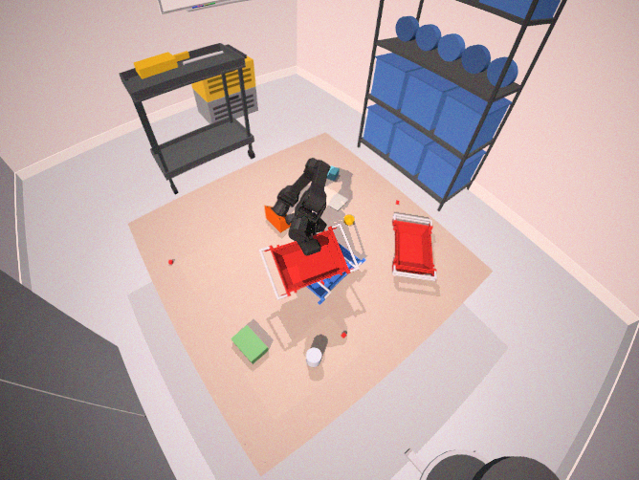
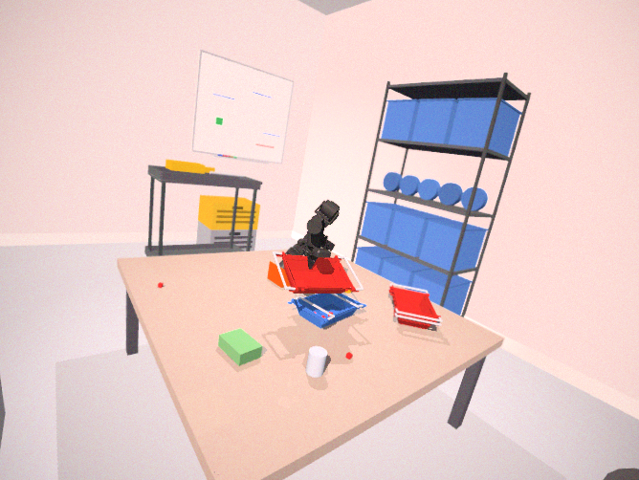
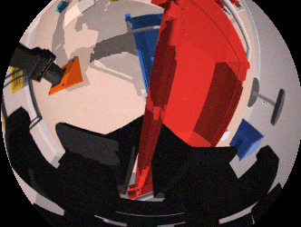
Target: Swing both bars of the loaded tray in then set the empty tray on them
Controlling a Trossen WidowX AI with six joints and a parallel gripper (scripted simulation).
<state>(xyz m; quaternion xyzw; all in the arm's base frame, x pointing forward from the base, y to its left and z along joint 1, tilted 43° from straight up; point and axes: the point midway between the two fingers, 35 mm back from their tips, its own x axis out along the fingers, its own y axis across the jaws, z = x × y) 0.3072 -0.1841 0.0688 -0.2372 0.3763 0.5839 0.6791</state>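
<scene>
The loaded blue tray (image 1: 319, 295) (image 2: 324, 323) (image 3: 144, 41) stands on the table. Its near white bar (image 1: 322, 287) (image 2: 312, 306) and far bar (image 2: 347, 300) lie across its top; small red blocks (image 2: 323, 316) show inside. My gripper (image 1: 311, 249) (image 2: 311, 264) (image 3: 149, 118) is shut on the rim of an empty red tray (image 1: 310, 268) (image 2: 318, 282) (image 3: 192, 91). That tray hangs above the blue tray with a gap, its bars out at its ends. It looks tipped toward the front and turned relative to the blue tray, hiding much of it from above.
A second red tray (image 1: 413, 248) (image 2: 415, 307) stands on the right. A green block (image 1: 250, 342) (image 2: 240, 344) and a white cylinder (image 1: 313, 357) (image 2: 317, 360) are in front. An orange piece (image 1: 275, 218) (image 3: 72, 77) is left of the arm; a yellow piece (image 1: 349, 220) is behind the blue tray.
</scene>
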